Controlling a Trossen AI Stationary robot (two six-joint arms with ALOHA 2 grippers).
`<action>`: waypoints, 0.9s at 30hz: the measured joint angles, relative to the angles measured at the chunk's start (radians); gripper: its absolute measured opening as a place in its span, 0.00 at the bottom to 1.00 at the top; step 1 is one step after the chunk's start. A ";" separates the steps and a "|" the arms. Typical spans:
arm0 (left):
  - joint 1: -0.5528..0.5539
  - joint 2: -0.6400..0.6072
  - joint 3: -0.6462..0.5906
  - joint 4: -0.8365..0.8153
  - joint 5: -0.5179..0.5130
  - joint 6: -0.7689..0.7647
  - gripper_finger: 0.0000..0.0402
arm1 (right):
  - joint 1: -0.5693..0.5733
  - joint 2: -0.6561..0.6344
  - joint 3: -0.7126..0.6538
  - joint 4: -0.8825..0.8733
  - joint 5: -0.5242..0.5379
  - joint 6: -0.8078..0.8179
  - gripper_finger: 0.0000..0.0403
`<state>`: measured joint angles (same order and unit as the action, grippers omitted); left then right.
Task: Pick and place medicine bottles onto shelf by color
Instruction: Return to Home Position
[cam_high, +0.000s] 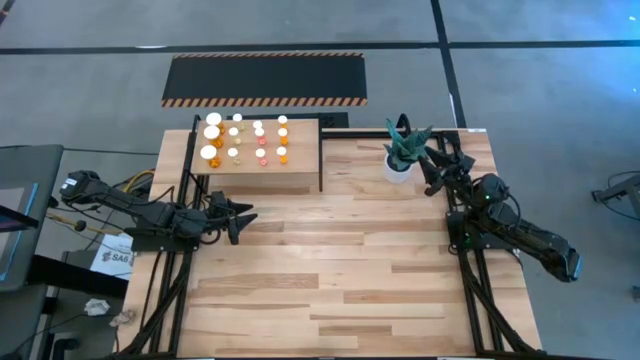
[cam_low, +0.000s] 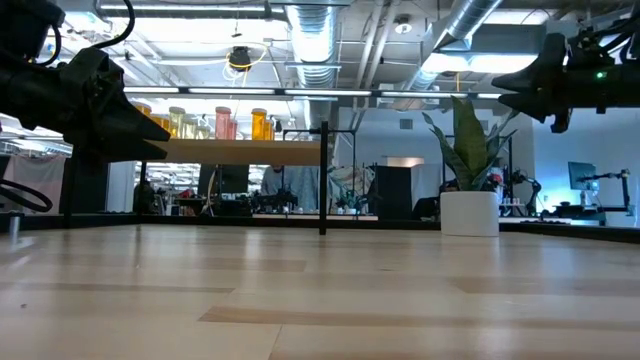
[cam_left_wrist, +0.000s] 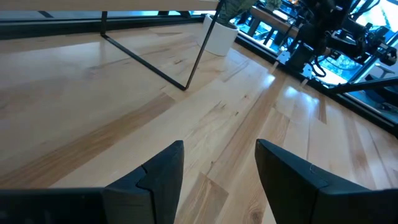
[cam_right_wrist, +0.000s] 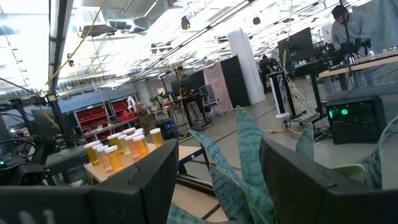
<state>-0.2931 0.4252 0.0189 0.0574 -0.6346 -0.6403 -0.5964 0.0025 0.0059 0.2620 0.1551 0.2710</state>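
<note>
btls (cam_low: 262, 124) on shelf (cam_low: 240, 150) top | plant pot (cam_low: 470, 213) R of shelf

Wooden counter (cam_high: 330, 270) carrying a shelf (cam_high: 292, 176) at its far left and a potted plant (cam_high: 403, 157). The shelf holds rows of bottles (cam_high: 259, 140).

You've got medicine bottles (cam_high: 262, 141) on the shelf (cam_high: 290, 175): white caps, bodies orange, yellowish & pinkish-red. Shelf's light wood w/ thin black legs. Behind the shelf, mat (cam_high: 265, 78) is black w/ orange-black striped edges. Right of the shelf: white pot (cam_high: 398, 171), green plant (cam_high: 408, 143). Pale planks, mixed tan tones, on the table (cam_high: 330, 280). Your left arm (cam_high: 150, 215) & right arm (cam_high: 510, 226): black.
</note>
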 joint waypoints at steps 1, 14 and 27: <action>0.000 0.000 0.000 0.000 0.000 0.000 0.46 | 0.000 0.000 0.000 0.000 0.000 0.000 0.62; 0.000 0.000 0.000 0.000 0.000 0.000 0.46 | 0.000 0.000 -0.001 0.000 0.003 0.000 0.62; 0.013 -0.149 -0.001 0.006 0.002 0.252 0.46 | 0.000 0.000 -0.002 0.000 0.003 0.000 0.62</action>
<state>-0.2803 0.2765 0.0176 0.0635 -0.6330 -0.3882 -0.5964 0.0025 0.0044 0.2619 0.1581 0.2707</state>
